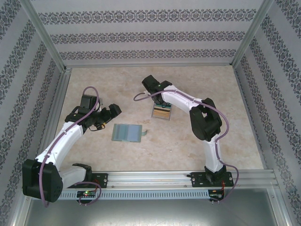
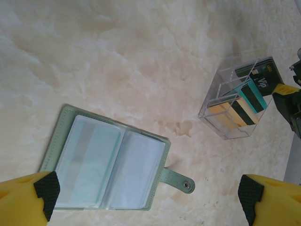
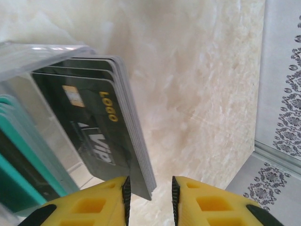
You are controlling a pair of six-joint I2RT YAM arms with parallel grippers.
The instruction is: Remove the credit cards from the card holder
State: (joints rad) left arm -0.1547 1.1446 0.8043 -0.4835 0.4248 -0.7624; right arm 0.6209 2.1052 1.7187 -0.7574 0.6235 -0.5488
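Card holder [image 2: 106,162] is lying flat and wide open on the table [image 1: 211,94]. The left jaws hang over it, spread wide with nothing in them. Its snap tab [image 2: 181,181] points toward the clear box [image 2: 221,80], which sits well apart from it. The credit cards stand on edge in that box: black ones [image 3: 101,136], teal [image 3: 19,155] and tan [image 2: 221,115]. The right jaws are at the box, partly open, with the corner of the black stack between them and a gap on one side, so it's not clamped. There's loads of bare table all round the holder and box. The top is beige marble-look, with patterned walls [image 1: 141,33] on three sides.
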